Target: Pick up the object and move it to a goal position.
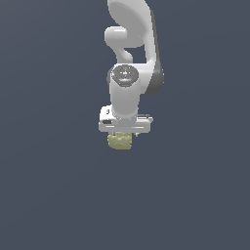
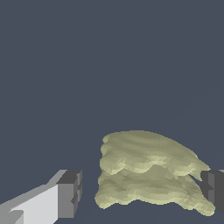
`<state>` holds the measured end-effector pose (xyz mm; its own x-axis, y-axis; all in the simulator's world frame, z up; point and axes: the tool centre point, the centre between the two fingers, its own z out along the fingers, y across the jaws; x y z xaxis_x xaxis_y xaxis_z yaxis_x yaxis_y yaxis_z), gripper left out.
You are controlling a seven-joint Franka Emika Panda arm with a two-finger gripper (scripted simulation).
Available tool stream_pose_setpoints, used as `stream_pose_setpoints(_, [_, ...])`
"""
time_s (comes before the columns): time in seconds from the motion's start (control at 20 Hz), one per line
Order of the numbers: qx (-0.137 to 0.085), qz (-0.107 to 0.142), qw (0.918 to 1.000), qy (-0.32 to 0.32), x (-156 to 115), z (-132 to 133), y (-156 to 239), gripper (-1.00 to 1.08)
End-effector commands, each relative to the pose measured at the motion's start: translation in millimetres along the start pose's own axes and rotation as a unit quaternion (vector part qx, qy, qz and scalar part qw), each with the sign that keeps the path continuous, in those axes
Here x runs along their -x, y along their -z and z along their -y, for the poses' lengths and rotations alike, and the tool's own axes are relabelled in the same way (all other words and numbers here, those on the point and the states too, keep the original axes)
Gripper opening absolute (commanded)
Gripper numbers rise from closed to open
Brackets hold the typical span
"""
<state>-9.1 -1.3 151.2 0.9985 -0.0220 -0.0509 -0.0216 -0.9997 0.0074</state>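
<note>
Directly below the arm (image 1: pixel 131 58), the end effector (image 1: pixel 120 135) points straight down, and the object (image 1: pixel 119 141) sits at 6 o'clock from its white housing in the exterior view, its top tucked up between the fingers. Only the pale olive-yellow lower part of the lump shows there; the fingers themselves are mostly hidden behind the housing and the lump.

From the wrist view, the object (image 2: pixel 148 173) lies between the two dark pads, its ridged, bumpy surface filling most of the gap. One pad (image 2: pixel 214 189) touches the lump's tapered edge. The other pad (image 2: pixel 70 192) stands apart from it, with a strip of dark worktop (image 2: pixel 87 65) showing between pad and lump. So the end effector (image 2: pixel 142 192) is spread around the object rather than pinching it.

The worktop is a plain dark blue-grey in both views. Whether the lump rests on it or hangs slightly above it cannot be told; no clear shadow or contact line shows under it.
</note>
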Motion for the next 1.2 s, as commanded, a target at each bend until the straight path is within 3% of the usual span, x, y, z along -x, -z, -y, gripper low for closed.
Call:
stream_pose_setpoints(0.0, [0.0,0.0,1.0,0.0,0,0,0,1.0])
stream_pose_setpoints(0.75, [-0.011,-0.007,0.9999,0.008,-3,0,13,1.0])
stream_pose_setpoints(1.15, [-0.01,-0.008,0.9989,0.046,-2,-1,12,1.0])
